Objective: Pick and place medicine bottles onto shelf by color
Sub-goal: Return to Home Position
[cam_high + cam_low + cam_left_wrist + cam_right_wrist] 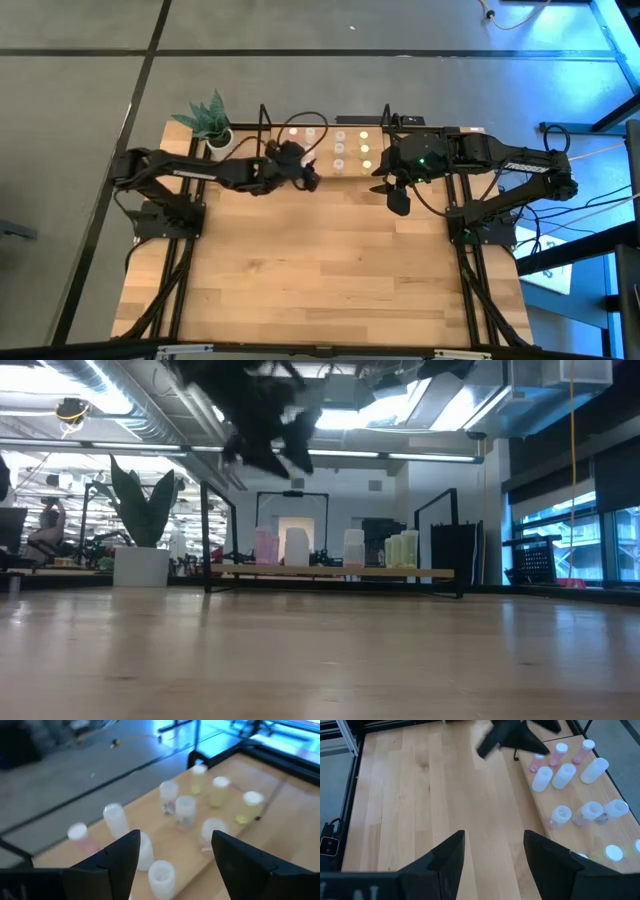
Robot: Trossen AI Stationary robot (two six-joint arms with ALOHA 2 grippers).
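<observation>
The shelf [352, 170], a light-wood board in black rods, stands at the table's far edge. On it stand the medicine bottles, upright on their bases: pink ones [266, 547] toward the left, white ones [297, 547] in the middle, yellow-green ones [402, 550] toward the right. My left gripper [305, 175] hovers open above the shelf's near left part; a white bottle [161, 877] stands on the board below the gap between its fingers, untouched. My right gripper [395, 195] hangs open over the table just off the shelf's near right corner, nothing between its fingers [494, 855].
A white pot with a green plant [212, 128] stands left of the shelf at the far edge. The wide wooden tabletop [320, 270] stretches from the shelf to the near edge. Black frame rails [175, 280] run along both sides.
</observation>
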